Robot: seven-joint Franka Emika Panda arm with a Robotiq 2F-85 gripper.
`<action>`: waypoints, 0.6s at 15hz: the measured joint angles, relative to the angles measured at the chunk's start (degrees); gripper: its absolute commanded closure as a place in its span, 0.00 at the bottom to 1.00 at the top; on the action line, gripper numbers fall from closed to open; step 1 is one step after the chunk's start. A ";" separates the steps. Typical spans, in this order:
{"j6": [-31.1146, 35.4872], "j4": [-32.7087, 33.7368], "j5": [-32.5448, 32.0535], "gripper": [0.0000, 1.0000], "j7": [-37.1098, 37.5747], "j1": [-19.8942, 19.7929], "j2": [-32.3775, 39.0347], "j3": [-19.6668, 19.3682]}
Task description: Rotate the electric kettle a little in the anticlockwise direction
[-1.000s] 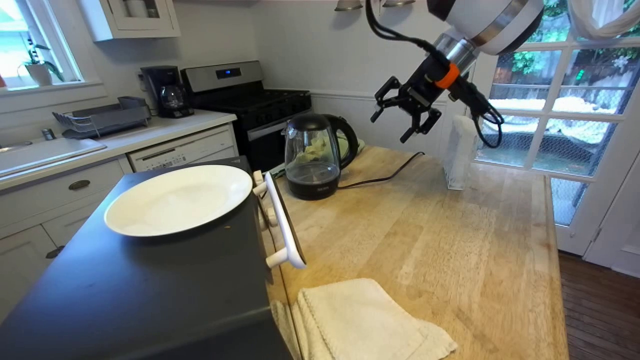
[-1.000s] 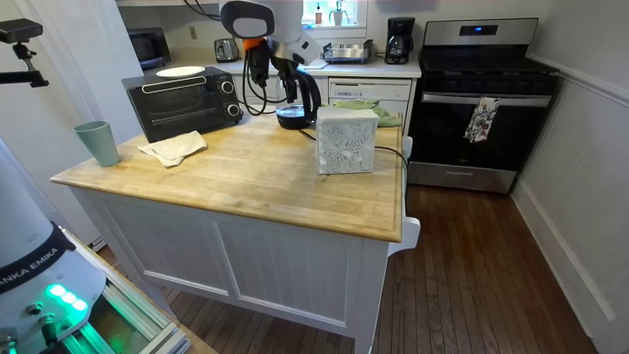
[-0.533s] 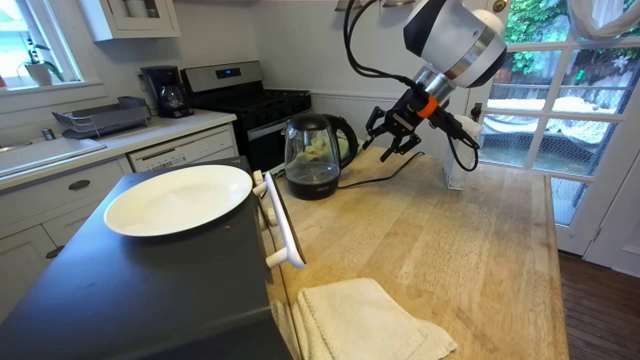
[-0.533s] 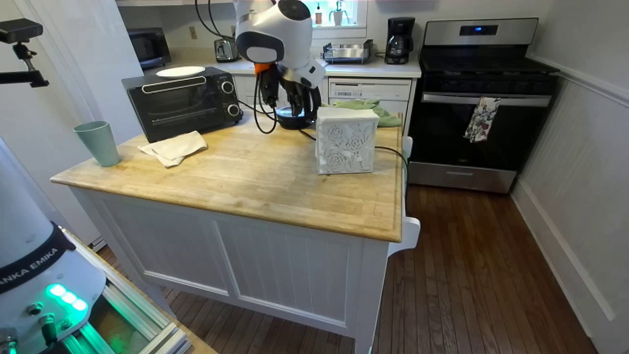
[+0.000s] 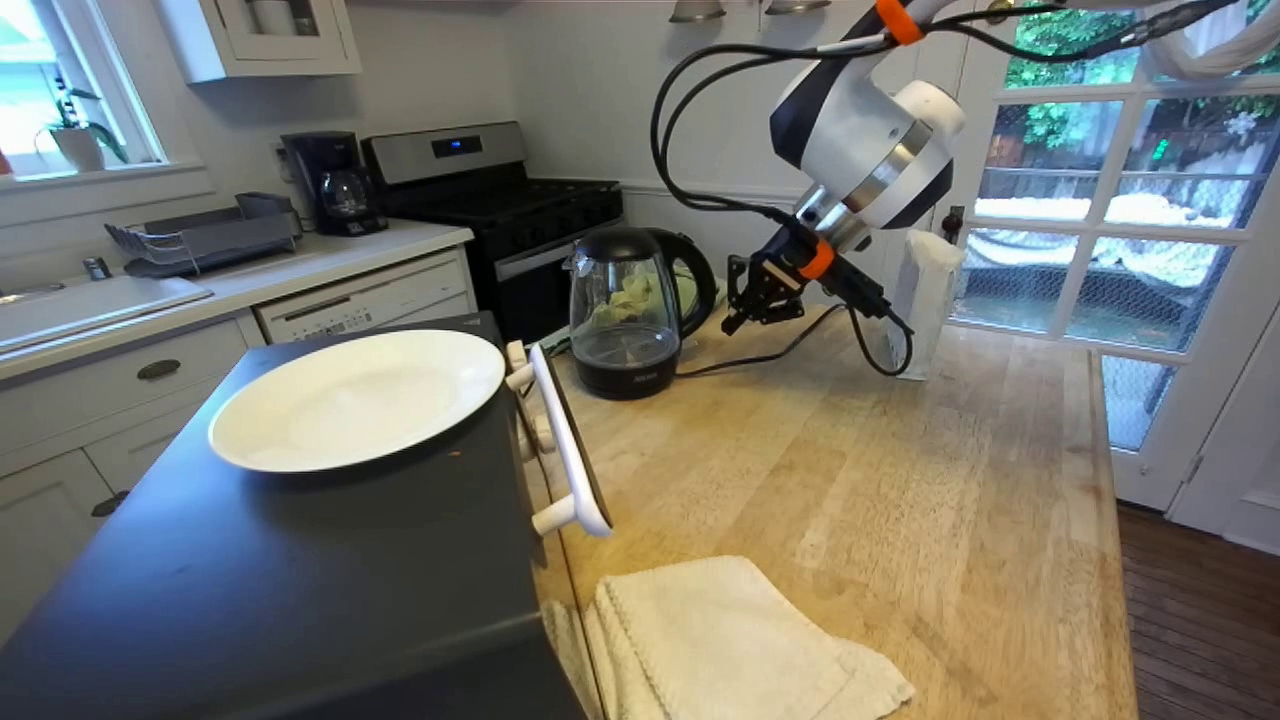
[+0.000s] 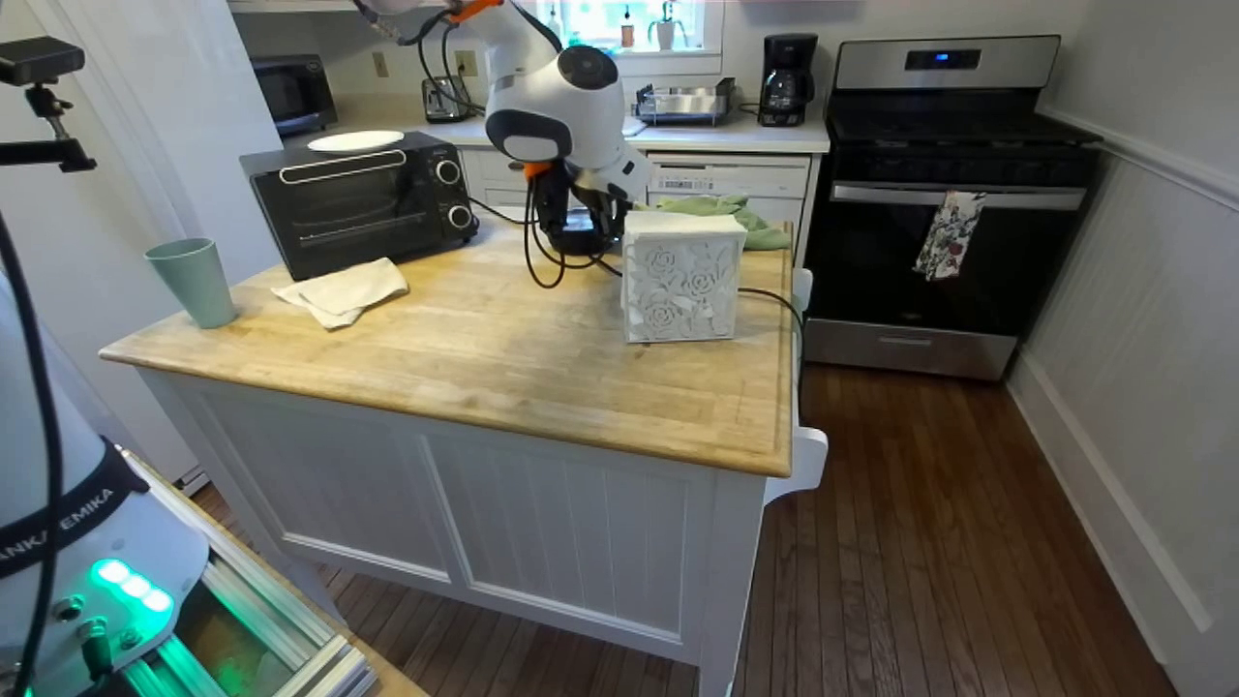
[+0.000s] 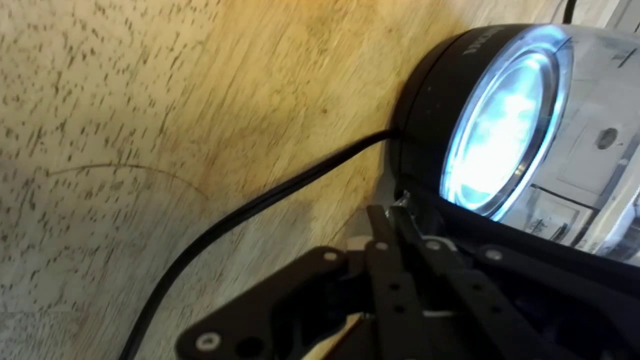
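The electric kettle (image 5: 625,372) stands upright on the wooden table, with a clear glass body, black lid, black base and black curved handle (image 5: 700,285). In the wrist view the kettle (image 7: 445,105) fills the upper right, its base ring glowing bluish white. My gripper (image 5: 735,322) is low over the table on the handle side, just beside the handle. Its two fingertips (image 7: 376,215) are drawn together near the handle's dark lower end, with nothing clearly held between them. Whether they touch the kettle I cannot tell. In an exterior view the gripper (image 6: 602,232) partly hides the kettle.
A black cord (image 7: 280,190) runs from the kettle base across the table. Nearby stands a white patterned box (image 6: 682,281). A toaster oven (image 6: 358,218) bears a white plate (image 5: 360,400). A cream cloth (image 5: 740,640), a green cloth (image 6: 716,206) and a green cup (image 6: 196,281) are also there.
My gripper has come down and closer to the kettle handle, and its fingers have gone from wide open to together. The kettle shows no visible movement.
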 measured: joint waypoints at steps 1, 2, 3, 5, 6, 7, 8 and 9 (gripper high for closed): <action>1.40 0.92 0.00 1.00 0.00 0.15 1.29 0.26; 2.57 1.78 0.00 1.00 0.00 0.24 2.41 0.50; 3.42 2.63 0.01 1.00 0.00 0.27 3.48 0.71; 3.66 4.51 0.01 0.99 0.00 0.24 5.32 0.99; 3.66 5.30 0.01 0.99 0.00 0.23 5.96 1.10; 3.66 5.87 0.01 0.99 0.00 0.23 6.37 1.17; 3.66 6.22 0.01 0.99 0.00 0.23 6.59 1.19; 3.65 6.42 0.01 0.99 0.00 0.22 6.67 1.19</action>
